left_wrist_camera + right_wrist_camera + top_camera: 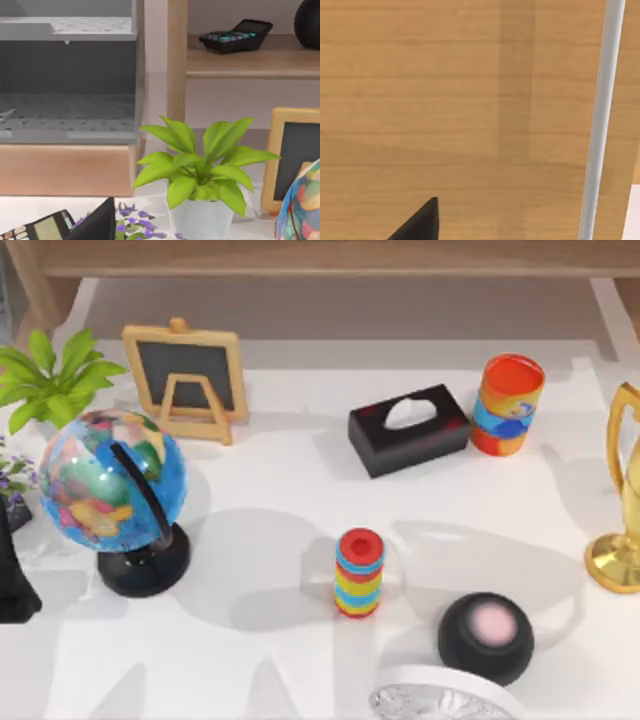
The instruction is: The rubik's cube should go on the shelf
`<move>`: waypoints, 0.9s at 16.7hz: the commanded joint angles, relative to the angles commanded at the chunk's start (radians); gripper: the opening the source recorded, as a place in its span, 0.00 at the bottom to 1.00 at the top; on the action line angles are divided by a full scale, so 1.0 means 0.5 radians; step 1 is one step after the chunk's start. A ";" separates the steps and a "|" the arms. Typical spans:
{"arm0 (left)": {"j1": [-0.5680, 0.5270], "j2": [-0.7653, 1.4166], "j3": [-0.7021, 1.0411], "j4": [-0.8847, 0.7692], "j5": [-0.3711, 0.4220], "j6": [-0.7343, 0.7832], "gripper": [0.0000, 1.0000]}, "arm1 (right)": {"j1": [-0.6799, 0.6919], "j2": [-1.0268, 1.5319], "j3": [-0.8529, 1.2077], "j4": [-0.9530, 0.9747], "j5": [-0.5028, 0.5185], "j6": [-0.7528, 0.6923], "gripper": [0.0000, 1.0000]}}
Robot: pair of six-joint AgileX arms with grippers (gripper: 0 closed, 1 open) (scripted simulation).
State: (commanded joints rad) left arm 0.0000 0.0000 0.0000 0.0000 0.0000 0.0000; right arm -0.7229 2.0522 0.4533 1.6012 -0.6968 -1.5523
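The rubik's cube is out of view. The shelf (pixel 320 258), a long light-brown wooden plank, runs along the table's far edge. In the left wrist view the shelf (pixel 250 62) carries a black calculator (pixel 235 36). Plain wood grain of the floor fills most of the right wrist view, with a black tip of my right gripper (pixel 420 222) in front of it. My left arm (pixel 12 580) stays at the table's left edge, and a dark part of my left gripper (pixel 97 225) faces a potted plant.
On the table stand a chalkboard easel (pixel 185 380), a green plant (pixel 50 380), a globe (pixel 110 480), a black tissue box (pixel 408 430), two striped cylinders (pixel 359 572) (pixel 508 405), a gold trophy (pixel 620 500) and a black round object (pixel 485 635).
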 joint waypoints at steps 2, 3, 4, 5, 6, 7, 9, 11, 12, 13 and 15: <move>0.000 0.000 0.000 0.000 0.000 0.000 1.00 | -0.026 -0.011 -0.032 0.025 -0.026 0.000 1.00; 0.000 0.000 0.000 0.000 0.000 0.000 1.00 | -0.040 -0.016 -0.053 0.037 -0.040 0.000 1.00; 0.000 0.000 0.000 0.000 0.000 0.000 1.00 | -0.052 -0.021 -0.067 0.048 -0.052 0.001 1.00; 0.000 0.000 0.000 0.000 0.000 0.000 1.00 | -0.052 -0.021 -0.067 0.048 -0.052 0.001 1.00; 0.000 0.000 0.000 0.000 0.000 0.000 1.00 | -0.052 -0.021 -0.067 0.048 -0.052 0.001 1.00; 0.000 0.000 0.000 0.000 0.000 0.000 1.00 | -0.042 -0.011 -0.060 0.044 -0.048 0.001 1.00; 0.000 0.000 0.000 0.000 0.000 0.000 1.00 | -0.059 -0.024 -0.044 0.024 -0.037 0.019 1.00; 0.000 0.000 0.000 0.000 0.000 0.000 1.00 | -0.140 -0.088 0.040 -0.075 0.013 0.110 1.00; 0.000 0.000 0.000 0.000 0.000 0.000 1.00 | -0.197 -0.135 0.107 -0.155 0.050 0.181 1.00; 0.000 0.000 0.000 0.000 0.000 0.000 1.00 | -0.257 -0.189 0.192 -0.257 0.094 0.267 1.00; 0.000 0.000 0.000 0.000 0.000 0.000 1.00 | -0.358 -0.301 0.425 -0.530 0.198 0.485 1.00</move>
State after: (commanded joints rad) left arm 0.0000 0.0000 0.0000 0.0000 0.0000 0.0000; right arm -0.9017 1.9018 0.6658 1.3364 -0.5980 -1.3100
